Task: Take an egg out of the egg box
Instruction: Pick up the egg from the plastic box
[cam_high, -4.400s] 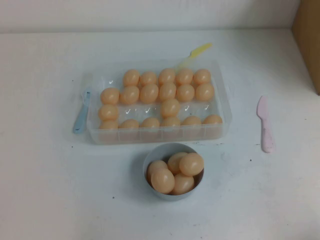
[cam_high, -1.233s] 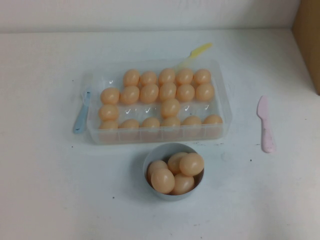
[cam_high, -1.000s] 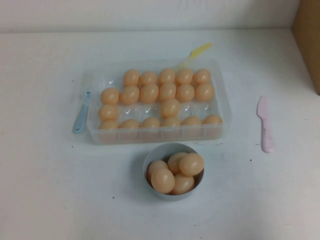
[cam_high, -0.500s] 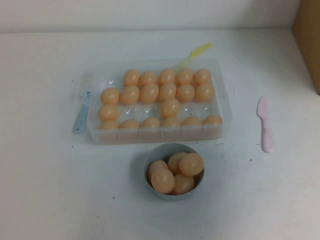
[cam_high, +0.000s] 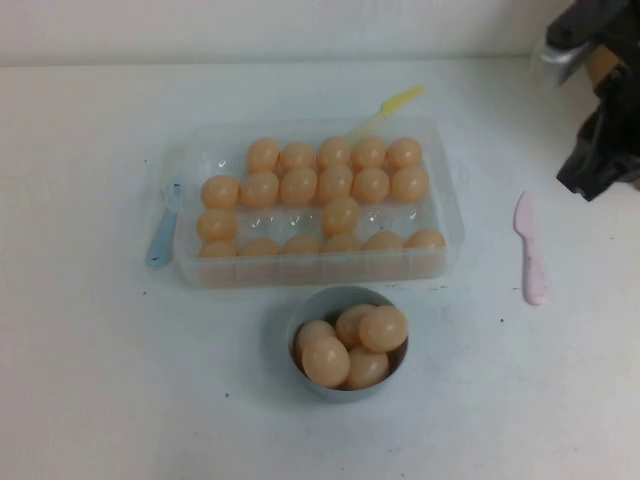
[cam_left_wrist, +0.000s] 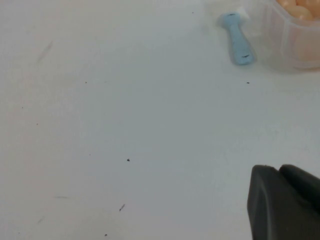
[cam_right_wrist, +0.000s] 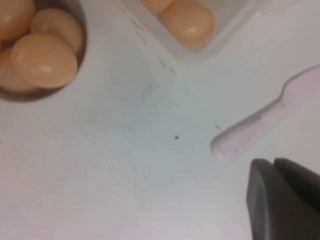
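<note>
Right gripper (cam_high: 600, 160) apparently raised beyond the egg box (cam_high: 452, 215); left gripper (cam_left_wrist: 285, 202) over table.

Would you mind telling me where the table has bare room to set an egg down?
Bare table lies left of the bowl and near the blue spatula. Crowded: the egg box and bowl. The right gripper hangs above the pink spatula; the left gripper is over bare table.

White table (cam_high: 100, 380), seen from above. Resting directly on it: the clear egg box (cam_high: 450, 215) at centre; a grey-blue bowl (cam_high: 300, 318) just in front of it; a blue spoon (cam_high: 162, 228) touching the box's left wall; a pink spoon (cam_high: 530, 250) lying apart to its right. Small dark specks mark the surface.
</note>
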